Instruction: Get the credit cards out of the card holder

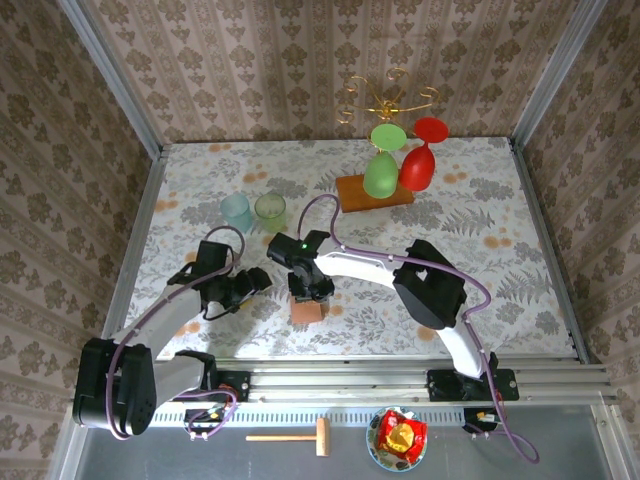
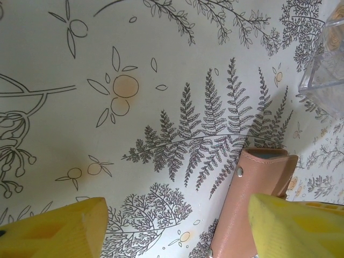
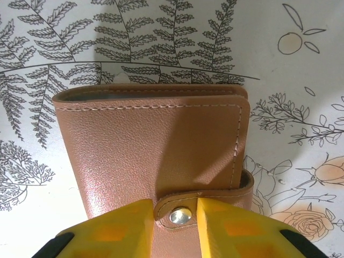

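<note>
The card holder (image 1: 307,310) (image 3: 156,145) lies closed on the floral tablecloth, a brown leather wallet with its strap snapped over the front. The credit cards are hidden. My right gripper (image 1: 311,290) (image 3: 180,215) hovers right over the holder, its yellow fingers narrowly apart on either side of the silver snap (image 3: 180,216), one at the tab's end and one over the strap. My left gripper (image 1: 256,283) (image 2: 177,228) stands open just left of the holder (image 2: 252,204), with bare cloth between its fingers (image 2: 54,231). Its right finger overlaps the holder's edge in the left wrist view.
Two small glass cups (image 1: 237,211) (image 1: 270,208) stand behind the left arm; a clear, straight-edged object shows in the left wrist view. A wooden board (image 1: 400,195) with a green goblet (image 1: 380,175) and a red goblet (image 1: 418,168) sits at the back, before a gold stand (image 1: 390,100).
</note>
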`<state>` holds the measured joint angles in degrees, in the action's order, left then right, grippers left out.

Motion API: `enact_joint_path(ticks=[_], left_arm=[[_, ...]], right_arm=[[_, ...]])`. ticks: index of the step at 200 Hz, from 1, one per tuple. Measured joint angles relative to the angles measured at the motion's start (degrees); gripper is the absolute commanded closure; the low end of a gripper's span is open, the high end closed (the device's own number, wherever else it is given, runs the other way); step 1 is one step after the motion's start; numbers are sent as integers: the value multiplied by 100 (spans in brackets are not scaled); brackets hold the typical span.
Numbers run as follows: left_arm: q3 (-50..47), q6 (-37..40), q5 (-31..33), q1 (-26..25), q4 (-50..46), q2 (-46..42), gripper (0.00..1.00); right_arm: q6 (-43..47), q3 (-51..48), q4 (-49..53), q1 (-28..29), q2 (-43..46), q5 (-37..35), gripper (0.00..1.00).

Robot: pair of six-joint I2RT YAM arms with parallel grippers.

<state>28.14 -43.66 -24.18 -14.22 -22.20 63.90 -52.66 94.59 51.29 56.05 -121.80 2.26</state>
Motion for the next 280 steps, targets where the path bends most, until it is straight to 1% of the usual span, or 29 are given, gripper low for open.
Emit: enact_joint_path(ticks=[38,57,73,106,136,160,175,193,214,253,272,280], left_arm=[[0,0,-111,4,109,35,30],[0,-2,-162,-37,153,70,30],[0,-4,-192,-120,188,76,30],[0,-48,-205,-391,264,101,30],[9,-114,-195,-579,304,236,30],[63,-155,-151,-680,302,343,30],[140,-173,-131,-730,299,402,30],[240,-177,-87,-798,299,457,30],[345,-221,0,-914,302,501,30],[437,-345,140,-1115,299,586,30],[476,-409,208,-1132,297,656,30],[501,-435,258,-1178,299,688,30]], right_arm=[[44,-7,0,-2,-9,-2,85],[33,-92,-68,-20,42,4,88],[15,-339,-313,-61,199,57,90],[-61,-1016,-1012,-199,608,313,88],[-157,-1510,-1362,-317,916,452,81],[-162,-1812,-1403,-402,1145,455,76],[-157,-1943,-1401,-450,1268,455,76],[-155,-2050,-1401,-514,1370,439,76],[-127,-2162,-1401,-570,1467,435,80],[-63,-2299,-1384,-658,1637,407,80],[7,-2371,-1381,-710,1696,396,75],[22,-2400,-1379,-732,1696,393,74]])
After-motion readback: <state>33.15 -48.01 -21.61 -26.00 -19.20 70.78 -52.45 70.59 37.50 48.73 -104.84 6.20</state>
